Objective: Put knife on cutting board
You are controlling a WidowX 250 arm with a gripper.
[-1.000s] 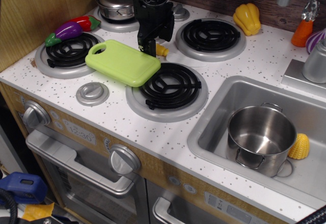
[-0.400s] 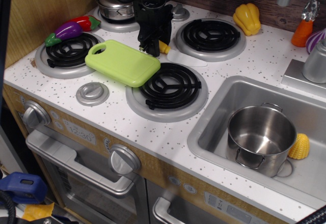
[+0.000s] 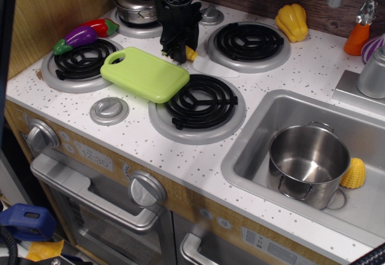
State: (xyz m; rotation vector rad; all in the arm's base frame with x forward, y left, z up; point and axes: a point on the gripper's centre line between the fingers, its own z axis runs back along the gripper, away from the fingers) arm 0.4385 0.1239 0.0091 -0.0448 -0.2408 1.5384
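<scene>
The arm reaches straight down behind the cutting board (image 3: pixel 144 73); its black gripper (image 3: pixel 176 51) stands over the knife (image 3: pixel 207 64) (yellow handle, white blade on the counter); its grip cannot be judged.

A toy play kitchen: plastic stove burners (image 3: pixel 197 102), oven knobs (image 3: pixel 146 188) at 7 o'clock, sink (image 3: pixel 252 150) at 4 o'clock.

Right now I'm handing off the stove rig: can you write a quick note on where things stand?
Tool: down over the knife handle behind the board; whether it is open or shut cannot be told.
Knife: on the white counter between the burners, yellow handle under the tool, white blade pointing right.
Cutting board: bare, lying across the two front burners.
Done: approach.
Left: grip, lift, place knife on board.
</scene>
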